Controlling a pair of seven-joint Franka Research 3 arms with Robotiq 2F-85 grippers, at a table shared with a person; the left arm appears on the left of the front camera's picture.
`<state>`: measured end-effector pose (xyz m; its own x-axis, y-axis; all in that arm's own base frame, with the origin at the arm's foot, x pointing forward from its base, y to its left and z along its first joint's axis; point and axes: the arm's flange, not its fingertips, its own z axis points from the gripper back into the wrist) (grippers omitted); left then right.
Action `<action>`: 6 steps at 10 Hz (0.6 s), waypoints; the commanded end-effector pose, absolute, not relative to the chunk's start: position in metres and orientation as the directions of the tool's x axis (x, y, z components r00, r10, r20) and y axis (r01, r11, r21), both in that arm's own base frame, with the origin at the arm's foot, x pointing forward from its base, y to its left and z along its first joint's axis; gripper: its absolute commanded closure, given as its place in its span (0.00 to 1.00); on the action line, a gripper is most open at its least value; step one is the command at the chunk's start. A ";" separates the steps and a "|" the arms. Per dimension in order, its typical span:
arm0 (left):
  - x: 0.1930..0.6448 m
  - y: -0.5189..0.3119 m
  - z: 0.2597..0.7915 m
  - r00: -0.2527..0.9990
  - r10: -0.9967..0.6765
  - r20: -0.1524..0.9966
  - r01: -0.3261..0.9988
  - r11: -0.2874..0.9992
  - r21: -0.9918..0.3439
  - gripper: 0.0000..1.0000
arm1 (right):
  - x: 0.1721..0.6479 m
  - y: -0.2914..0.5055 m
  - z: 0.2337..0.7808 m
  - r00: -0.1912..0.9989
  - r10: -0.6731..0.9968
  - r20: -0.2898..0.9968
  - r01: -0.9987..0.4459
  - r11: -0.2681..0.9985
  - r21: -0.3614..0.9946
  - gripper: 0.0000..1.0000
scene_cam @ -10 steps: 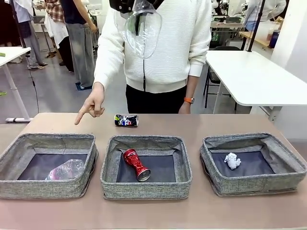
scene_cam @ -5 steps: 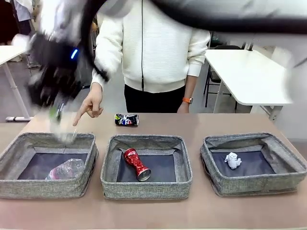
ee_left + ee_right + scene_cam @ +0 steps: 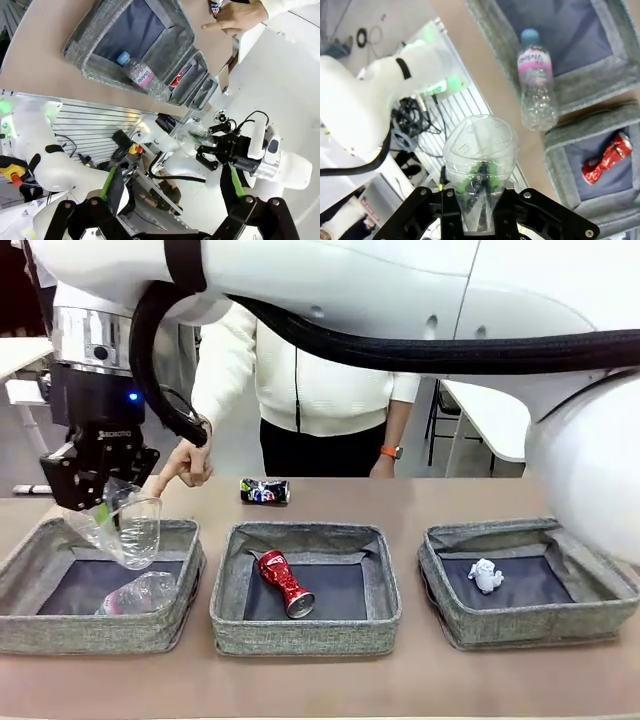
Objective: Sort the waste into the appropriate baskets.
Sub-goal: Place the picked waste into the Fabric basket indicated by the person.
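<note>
Fingers of right arm (image 3: 90,492) on cup (image 3: 135,530) above left basket (image 3: 100,635)

1. "ROBOTIQ", small white letters on the black body of the right gripper (image 3: 101,496), front view
2. A dark word like "Vivlolo" on the pink label of the clear plastic bottle (image 3: 142,76), left wrist view
3. Print on the dark can (image 3: 264,491): too small to read

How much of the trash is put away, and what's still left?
Done: the bottle lies in the left basket, the red can in the middle basket, the paper wad in the right basket.
In hand: the right arm's fingers hold the clear cup above the left basket.
Left: dropping the cup, then the dark can on the table.
</note>
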<state>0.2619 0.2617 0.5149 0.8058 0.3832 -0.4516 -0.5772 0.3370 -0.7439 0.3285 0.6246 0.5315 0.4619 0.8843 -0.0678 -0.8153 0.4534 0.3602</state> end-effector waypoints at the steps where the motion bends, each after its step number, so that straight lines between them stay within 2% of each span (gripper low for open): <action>1: 0.259 0.261 0.516 0.814 0.382 -0.438 -0.563 0.334 -0.756 0.00 | 0.322 0.624 0.500 0.423 0.906 -0.030 -0.821 0.397 0.410 0.95; 2: 0.259 0.261 0.516 0.814 0.382 -0.438 -0.563 0.334 -0.756 0.00 | 0.322 0.628 0.487 0.394 0.919 0.006 -0.822 0.349 0.451 0.95; 6: 0.259 0.261 0.516 0.814 0.382 -0.438 -0.563 0.334 -0.756 0.00 | 0.327 0.632 0.482 0.391 0.904 0.171 -0.883 0.317 0.348 0.95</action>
